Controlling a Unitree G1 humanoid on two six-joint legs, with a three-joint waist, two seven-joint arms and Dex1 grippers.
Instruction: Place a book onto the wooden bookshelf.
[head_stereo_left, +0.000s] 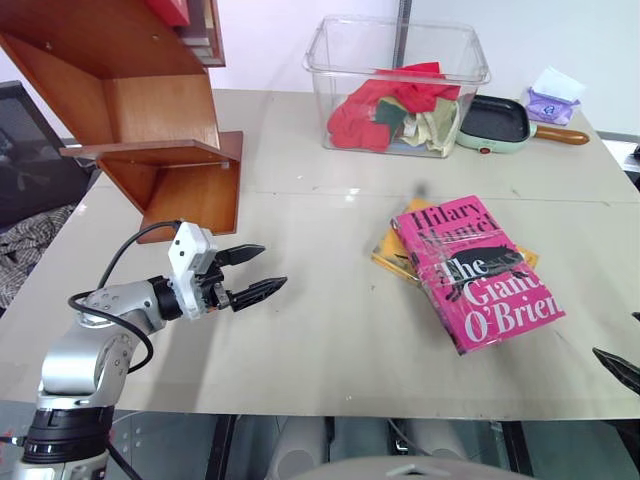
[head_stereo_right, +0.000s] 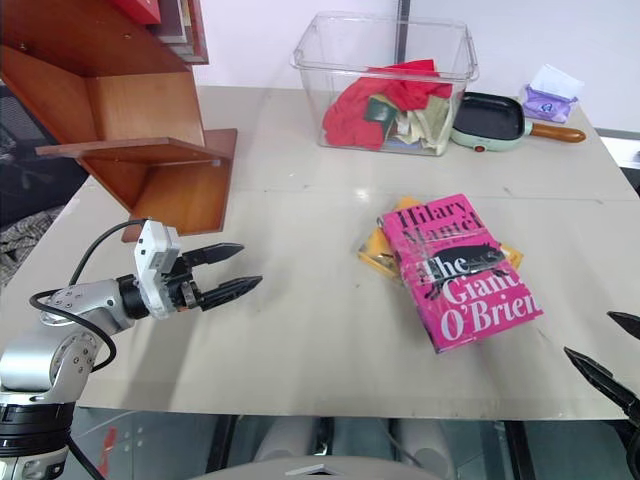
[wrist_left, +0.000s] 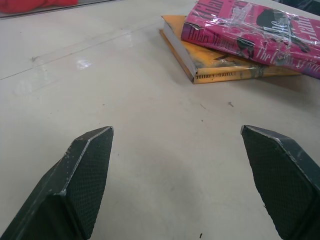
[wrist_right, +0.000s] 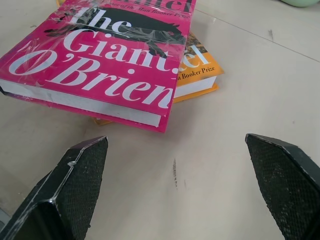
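Observation:
The pink book (head_stereo_left: 478, 275) lies flat on the table right of centre, resting on a yellow-orange book (wrist_left: 220, 67). The wooden bookshelf (head_stereo_left: 140, 110) stands at the table's far left. My left gripper (head_stereo_left: 262, 272) hovers open over the table's left side, below the shelf, pointing toward the books with nothing between its fingers. My right gripper (head_stereo_right: 610, 350) is at the table's near right edge, open and empty, just short of the pink book (wrist_right: 100, 60).
A clear plastic bin (head_stereo_left: 398, 85) of cloths stands at the back centre. A small green-rimmed pan (head_stereo_left: 500, 125) with a wooden handle and a purple packet (head_stereo_left: 553, 100) lie to its right. Bare table (head_stereo_left: 320, 320) lies between my left gripper and the books.

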